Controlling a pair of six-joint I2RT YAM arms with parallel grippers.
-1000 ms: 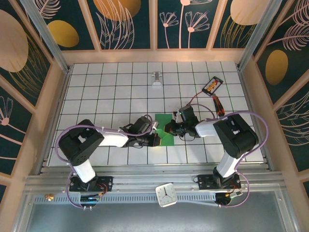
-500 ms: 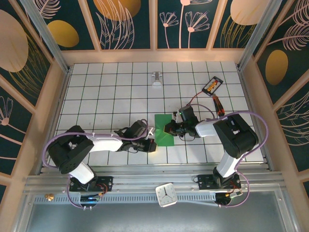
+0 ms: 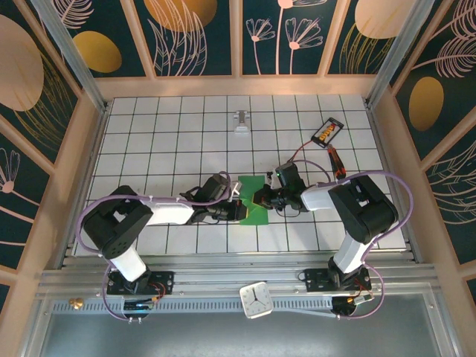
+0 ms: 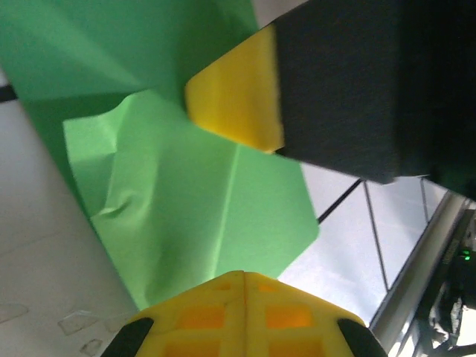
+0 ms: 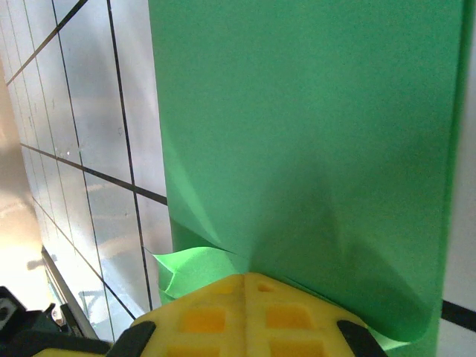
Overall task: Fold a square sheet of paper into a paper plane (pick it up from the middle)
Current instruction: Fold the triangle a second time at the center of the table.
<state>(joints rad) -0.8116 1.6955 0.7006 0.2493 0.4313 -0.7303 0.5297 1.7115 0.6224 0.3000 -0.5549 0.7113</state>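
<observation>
1. The square sheet of paper lies near the middle of the worktop. It is partly folded, with overlapping layers and a centre crease, but no dart shape yet.
2. Most of the folding looks still to be done.
3. The right end effector is closed, pinching the sheet's puckered edge. The left end effector is closed too, its tip at the paper; whether it grips is unclear.
4. A red-handled screwdriver and an orange device lie close together, toward the right edge, and seem out of the way.

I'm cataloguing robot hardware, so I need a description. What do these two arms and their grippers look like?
Both arms match: the left arm and the right arm have black joint housings and white link shells. A lilac cable loops along each. The left gripper and the right gripper are black, with yellow fingers moulded in a waffle grid.
</observation>
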